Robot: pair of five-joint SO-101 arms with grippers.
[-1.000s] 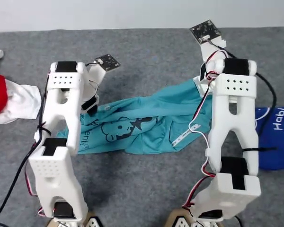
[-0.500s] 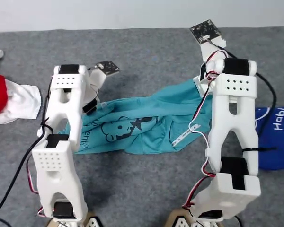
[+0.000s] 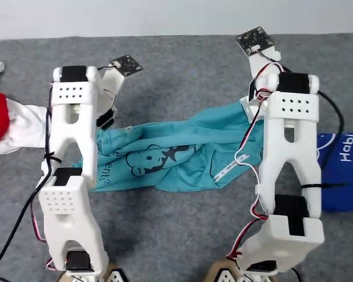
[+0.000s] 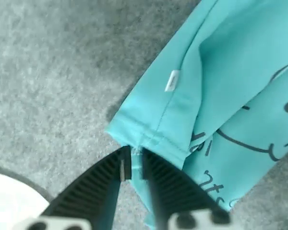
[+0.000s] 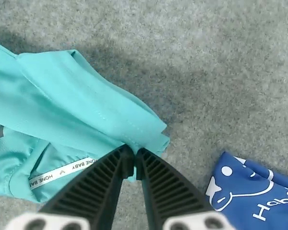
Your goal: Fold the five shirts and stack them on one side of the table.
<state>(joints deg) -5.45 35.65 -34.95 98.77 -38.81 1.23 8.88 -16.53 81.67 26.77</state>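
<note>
Currently my left pincer (image 4: 132, 165), slightly open, and right pincer (image 5: 130, 160), pinched shut, are each at a stitched hem at opposite ends of the teal shirt (image 3: 182, 155), rumpled on the table (image 3: 182, 64) between my arms; thin, limp cloth, likely best held by its hems.

Open tabletop (image 3: 182, 64) along far side; narrower bare strip on near side of teal shirt (image 3: 182, 155). Teal shirt spans middle, stretched between both arms. Blue shirt (image 3: 341, 176) takes right edge; white-and-red clothes (image 3: 23, 123) take left edge, just beside left arm.
</note>
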